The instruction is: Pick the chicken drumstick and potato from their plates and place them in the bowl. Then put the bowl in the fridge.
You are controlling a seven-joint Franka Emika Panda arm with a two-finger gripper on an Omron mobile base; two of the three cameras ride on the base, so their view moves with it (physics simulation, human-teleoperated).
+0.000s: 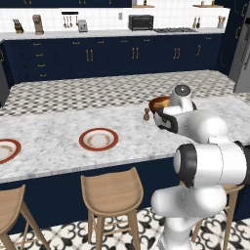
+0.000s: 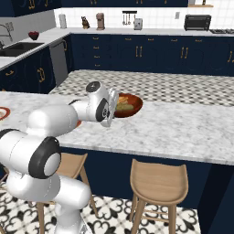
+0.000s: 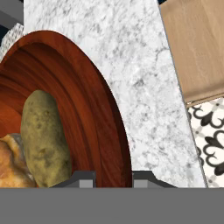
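Observation:
The reddish-brown bowl [image 3: 87, 96] stands at the island counter's far side, also seen as the bowl [image 1: 158, 103] and the bowl [image 2: 132, 104]. Inside it lie the olive-tan potato [image 3: 43, 140] and, beside it, the golden-brown chicken drumstick [image 3: 9, 162]. My gripper [image 3: 113, 179] is shut on the bowl's near rim, one fingertip inside the wall and one outside. I cannot tell whether the bowl rests on the marble or hangs just above it. Two red-rimmed white plates [image 1: 98, 139] [image 1: 6, 150] lie bare on the counter to the left. The grey fridge [image 1: 242, 63] shows at the far right edge.
A small brown shaker [image 1: 146, 115] stands just left of the bowl. Wooden stools [image 1: 111, 193] [image 2: 157, 180] line the island's near edge. Navy cabinets and a back counter with a toaster oven [image 1: 140, 22] run along the far wall.

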